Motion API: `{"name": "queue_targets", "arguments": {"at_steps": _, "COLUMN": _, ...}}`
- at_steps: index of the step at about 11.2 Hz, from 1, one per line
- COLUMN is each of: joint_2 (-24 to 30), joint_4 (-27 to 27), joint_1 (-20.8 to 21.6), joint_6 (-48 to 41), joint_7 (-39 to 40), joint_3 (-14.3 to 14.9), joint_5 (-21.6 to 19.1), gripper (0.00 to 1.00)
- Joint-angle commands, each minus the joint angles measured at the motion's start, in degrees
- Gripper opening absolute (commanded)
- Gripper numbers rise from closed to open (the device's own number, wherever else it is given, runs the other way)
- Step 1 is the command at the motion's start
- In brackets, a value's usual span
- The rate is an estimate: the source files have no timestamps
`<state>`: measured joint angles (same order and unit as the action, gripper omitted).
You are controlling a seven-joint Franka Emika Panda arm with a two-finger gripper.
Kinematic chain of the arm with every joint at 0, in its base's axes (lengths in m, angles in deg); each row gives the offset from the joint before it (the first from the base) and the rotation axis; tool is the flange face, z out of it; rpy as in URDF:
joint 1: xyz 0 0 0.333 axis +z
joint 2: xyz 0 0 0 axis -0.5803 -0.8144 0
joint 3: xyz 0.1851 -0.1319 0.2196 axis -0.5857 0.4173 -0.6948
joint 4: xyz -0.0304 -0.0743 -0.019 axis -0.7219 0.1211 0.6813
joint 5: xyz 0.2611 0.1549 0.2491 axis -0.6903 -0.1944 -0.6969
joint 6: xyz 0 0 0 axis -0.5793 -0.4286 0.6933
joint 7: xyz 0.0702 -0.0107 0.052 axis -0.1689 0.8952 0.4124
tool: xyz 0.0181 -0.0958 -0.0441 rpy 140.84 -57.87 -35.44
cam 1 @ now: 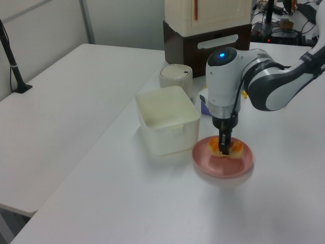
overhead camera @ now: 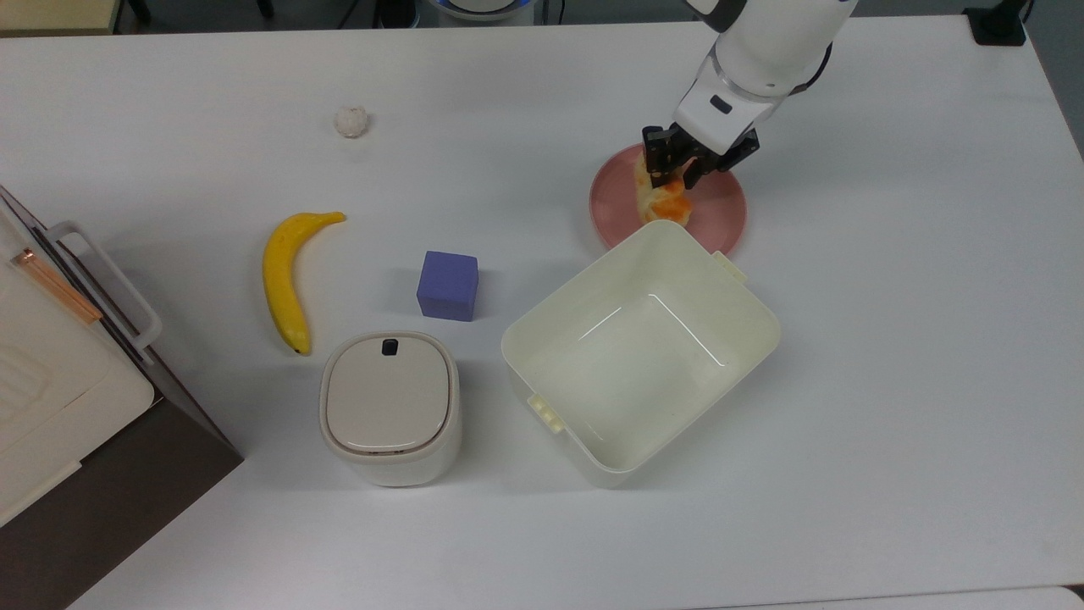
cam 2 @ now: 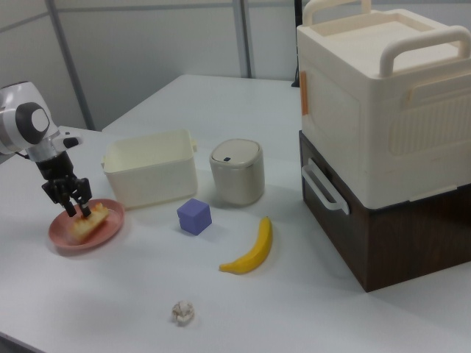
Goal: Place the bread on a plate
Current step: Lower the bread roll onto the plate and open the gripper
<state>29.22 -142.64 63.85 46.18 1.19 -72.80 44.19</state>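
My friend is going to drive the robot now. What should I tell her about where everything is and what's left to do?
Tool: opening to let go of the bread, down low over the plate.
Bread: sits over the plate's middle in the left view and the right view; it looks to be resting on the plate or just above it, I cannot tell which.
Plate: on the table beside the cream tub.
Done: bread picked up and brought to the plate.
Left: lift straight up and check that the bread lies on the plate.
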Motion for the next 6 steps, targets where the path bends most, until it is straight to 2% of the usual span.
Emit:
{"name": "queue_targets", "arguments": {"at_steps": 1, "joint_2": 0.9, "joint_4": 1.5, "joint_1": -1.0, "joint_6": -6.2, "joint_7": 9.2, "joint_3": -0.3, "joint_5": 1.9, "gripper": 1.00}}
{"name": "queue_targets", "arguments": {"at_steps": 3, "joint_2": 2.0, "joint_4": 1.4, "joint_1": -1.1, "joint_6": -11.4, "joint_7": 14.8, "joint_3": -0.7, "joint_5": 5.3, "gripper": 1.00}}
{"name": "queue_targets", "arguments": {"at_steps": 4, "joint_2": 2.7, "joint_4": 1.1, "joint_1": -2.2, "joint_6": -13.0, "joint_7": 18.3, "joint_3": -0.7, "joint_5": 5.6, "gripper": 1.00}}
{"name": "queue_targets", "arguments": {"at_steps": 6, "joint_2": 2.9, "joint_4": 1.0, "joint_1": -4.4, "joint_6": -18.5, "joint_7": 30.5, "joint_3": 0.0, "joint_5": 6.9, "gripper": 1.00}}
